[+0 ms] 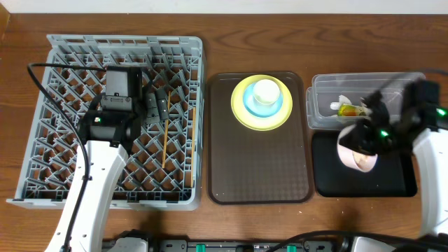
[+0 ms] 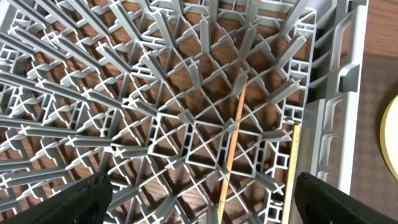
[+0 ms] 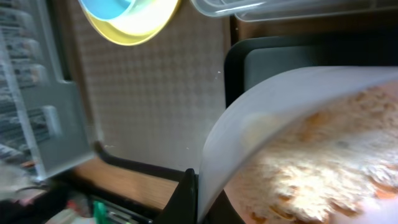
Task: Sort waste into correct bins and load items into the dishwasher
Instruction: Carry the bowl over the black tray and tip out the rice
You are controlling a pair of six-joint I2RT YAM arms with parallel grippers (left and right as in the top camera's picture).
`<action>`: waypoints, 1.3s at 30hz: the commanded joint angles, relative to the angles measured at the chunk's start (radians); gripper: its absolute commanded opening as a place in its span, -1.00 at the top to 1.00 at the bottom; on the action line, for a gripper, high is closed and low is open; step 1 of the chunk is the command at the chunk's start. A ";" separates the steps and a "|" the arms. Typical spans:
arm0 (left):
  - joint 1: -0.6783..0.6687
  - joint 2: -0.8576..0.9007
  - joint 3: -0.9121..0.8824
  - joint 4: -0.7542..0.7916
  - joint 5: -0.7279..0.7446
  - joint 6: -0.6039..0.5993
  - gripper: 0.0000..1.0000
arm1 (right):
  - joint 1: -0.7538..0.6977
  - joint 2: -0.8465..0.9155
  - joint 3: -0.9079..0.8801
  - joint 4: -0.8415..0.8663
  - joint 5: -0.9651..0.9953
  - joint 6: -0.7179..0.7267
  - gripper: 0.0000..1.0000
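Right gripper (image 1: 362, 137) clamped on the rim of the white bowl (image 1: 358, 158), which I see tilted over the black tray (image 1: 399, 180). Left gripper (image 2: 205, 202) jaws released, empty, above the dish rack (image 2: 93, 93).

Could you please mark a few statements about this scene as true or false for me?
1. The right gripper holds the white bowl over the black tray. True.
2. The left gripper is shut on a chopstick. False: it is open and empty above the dish rack; the chopstick lies in the rack.
3. The yellow plate stands in the dish rack. False: it sits on the brown tray.
4. The snack wrapper lies in the clear tub. True.
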 commanded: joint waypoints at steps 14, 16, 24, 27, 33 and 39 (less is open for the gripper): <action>0.004 -0.002 0.004 0.000 -0.013 -0.001 -0.89 | -0.563 -0.016 -0.446 0.269 -0.697 -0.393 0.98; 0.004 -0.002 0.004 0.000 -0.013 -0.001 -0.89 | -0.594 -0.015 -0.470 0.285 -0.752 -0.420 0.98; 0.004 -0.002 0.004 0.000 -0.013 -0.001 -0.89 | -0.660 -0.015 -0.527 0.414 -0.929 -0.436 0.98; 0.004 -0.002 0.004 0.000 -0.013 -0.001 -0.89 | -0.660 -0.014 -0.530 0.436 -0.985 -0.435 0.98; 0.004 -0.002 0.004 0.000 -0.013 -0.001 -0.89 | -0.661 -0.011 -0.530 0.465 -1.037 -0.397 0.98; 0.004 -0.002 0.004 0.000 -0.013 -0.001 -0.89 | -0.660 -0.002 -0.548 0.456 -1.037 -0.399 0.98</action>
